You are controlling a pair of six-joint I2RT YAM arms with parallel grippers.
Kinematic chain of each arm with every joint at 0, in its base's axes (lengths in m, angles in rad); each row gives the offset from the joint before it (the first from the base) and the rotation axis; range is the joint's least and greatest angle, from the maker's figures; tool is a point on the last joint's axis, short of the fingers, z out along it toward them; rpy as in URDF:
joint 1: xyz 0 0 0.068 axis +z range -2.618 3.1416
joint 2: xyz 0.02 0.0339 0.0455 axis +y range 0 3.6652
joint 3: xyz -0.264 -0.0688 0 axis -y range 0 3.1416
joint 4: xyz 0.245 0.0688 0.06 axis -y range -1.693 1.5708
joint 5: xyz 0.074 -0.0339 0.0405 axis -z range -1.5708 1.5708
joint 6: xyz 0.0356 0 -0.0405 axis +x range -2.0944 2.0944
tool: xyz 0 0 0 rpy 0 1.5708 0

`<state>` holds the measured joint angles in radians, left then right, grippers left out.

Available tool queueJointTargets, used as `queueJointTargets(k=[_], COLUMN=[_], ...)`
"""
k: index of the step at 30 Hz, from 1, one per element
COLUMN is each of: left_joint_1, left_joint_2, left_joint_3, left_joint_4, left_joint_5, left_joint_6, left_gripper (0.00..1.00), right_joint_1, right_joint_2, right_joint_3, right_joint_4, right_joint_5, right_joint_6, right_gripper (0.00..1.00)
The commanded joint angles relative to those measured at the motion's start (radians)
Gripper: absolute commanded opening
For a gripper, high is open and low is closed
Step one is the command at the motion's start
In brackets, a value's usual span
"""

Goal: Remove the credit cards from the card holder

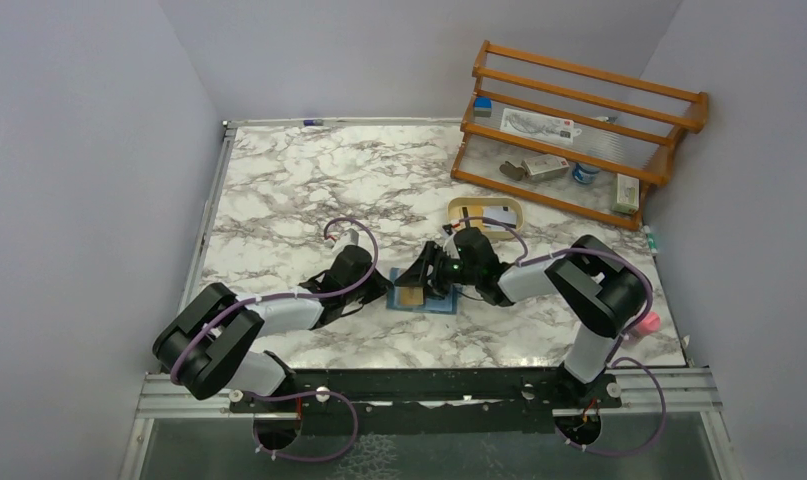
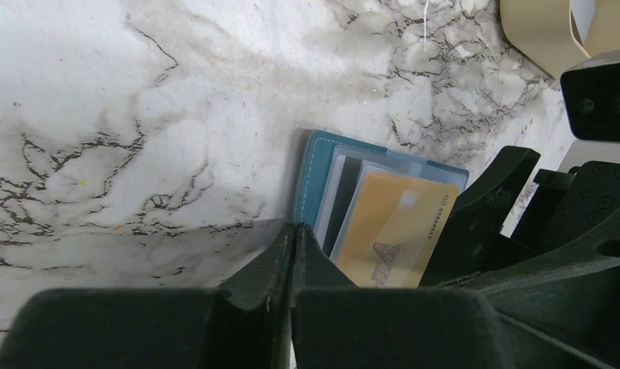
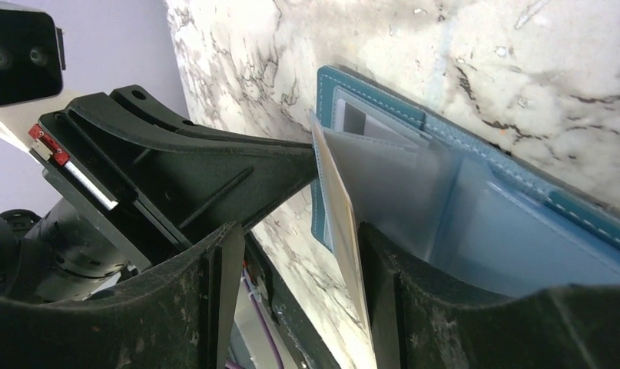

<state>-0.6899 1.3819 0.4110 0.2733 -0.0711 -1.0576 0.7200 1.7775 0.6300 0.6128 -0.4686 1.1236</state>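
The teal card holder (image 1: 441, 303) lies open on the marble table between the two arms. My left gripper (image 1: 384, 290) is shut on its left cover edge; in the left wrist view (image 2: 293, 231) the teal edge (image 2: 314, 177) runs in between the closed fingers. A yellow-orange card (image 2: 391, 227) sticks partly out of a clear sleeve. My right gripper (image 3: 299, 238) is open, and the card (image 3: 339, 223) stands edge-on between its jaws, close to the right finger (image 3: 383, 269). A whitish flat piece (image 1: 491, 214) lies in the tan tray; I cannot tell if it is the other card.
A tan oval tray (image 1: 485, 203) sits just behind the right gripper. A wooden rack (image 1: 579, 120) with several small items stands at the back right. A pink object (image 1: 649, 322) lies by the right arm's elbow near the table's right edge.
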Motion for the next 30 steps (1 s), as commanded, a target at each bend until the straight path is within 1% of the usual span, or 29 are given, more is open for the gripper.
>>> queueJointTargets(k=[1,19,26,30], left_joint_1=[-0.006,-0.007,-0.007,-0.007], left_joint_2=[-0.021,-0.020,-0.012,-0.008], left_joint_3=[0.008,0.015,0.018,0.018], left_joint_4=[-0.025,-0.045,-0.043,-0.045], left_joint_5=[-0.032,-0.030,-0.025,-0.025], left_joint_6=[0.013,0.030,0.031,0.033], left_gripper=[0.00,0.00,0.00,0.00], right_joint_1=[0.006,-0.013,-0.043,-0.059], right_joint_2=[-0.036,-0.094,-0.134,-0.153], right_joint_3=[-0.035,-0.088,-0.122,-0.147], right_joint_4=[-0.061,-0.066,-0.083,-0.078], right_joint_5=[-0.015,0.002,0.013,0.009], right_joint_6=[-0.025,-0.038,-0.049,-0.053], right_gripper=[0.61,0.60,0.59,0.57])
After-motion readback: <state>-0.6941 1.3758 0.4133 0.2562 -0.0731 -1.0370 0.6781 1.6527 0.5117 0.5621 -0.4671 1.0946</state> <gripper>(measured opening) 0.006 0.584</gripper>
